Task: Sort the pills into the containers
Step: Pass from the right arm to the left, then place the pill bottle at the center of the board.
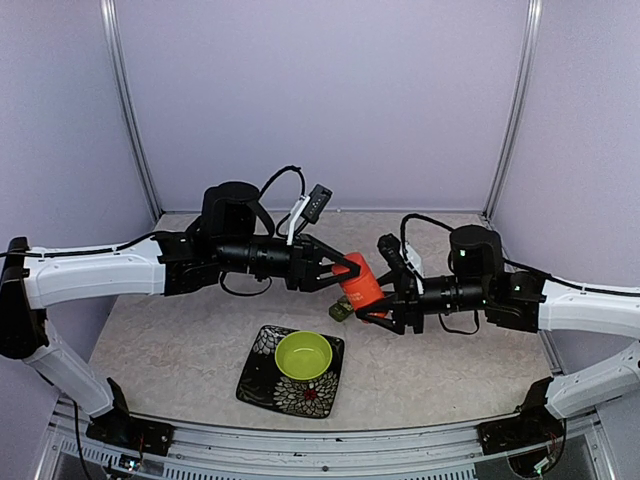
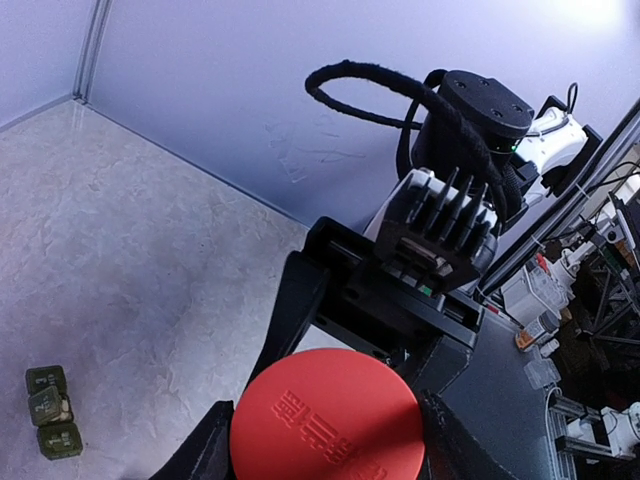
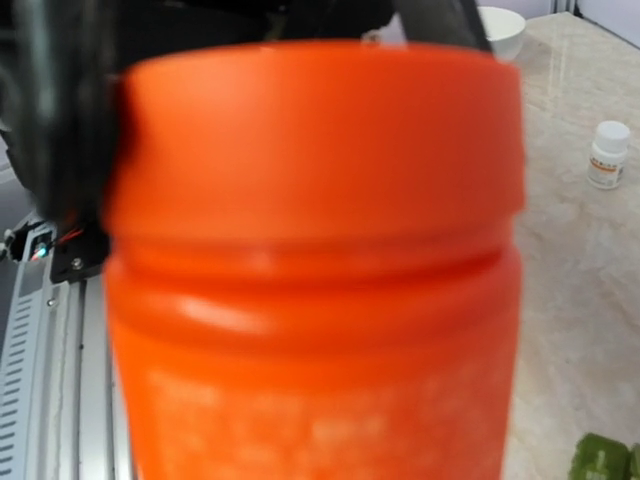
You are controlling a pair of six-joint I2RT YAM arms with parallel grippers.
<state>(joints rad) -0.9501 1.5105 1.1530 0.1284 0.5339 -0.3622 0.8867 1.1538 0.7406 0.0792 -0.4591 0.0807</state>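
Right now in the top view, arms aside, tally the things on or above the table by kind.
Bottle: 1
Pillbox: 1
Bowl: 1
Plate: 1
Total: 4

Both arms reach inward and meet over the middle of the worktop [image 1: 170,340]. There the left tool [image 1: 342,272] and the right tool [image 1: 383,312] close the gap, with the orange bottle [image 1: 360,280] raised between them. Just beneath lies the dark green pillbox [image 1: 341,312], half hidden, so a straight descent onto it is blocked. The patterned plate [image 1: 262,385] carrying the lime bowl [image 1: 304,355] fills the near centre. Bare worktop lies open on either side of the plate.
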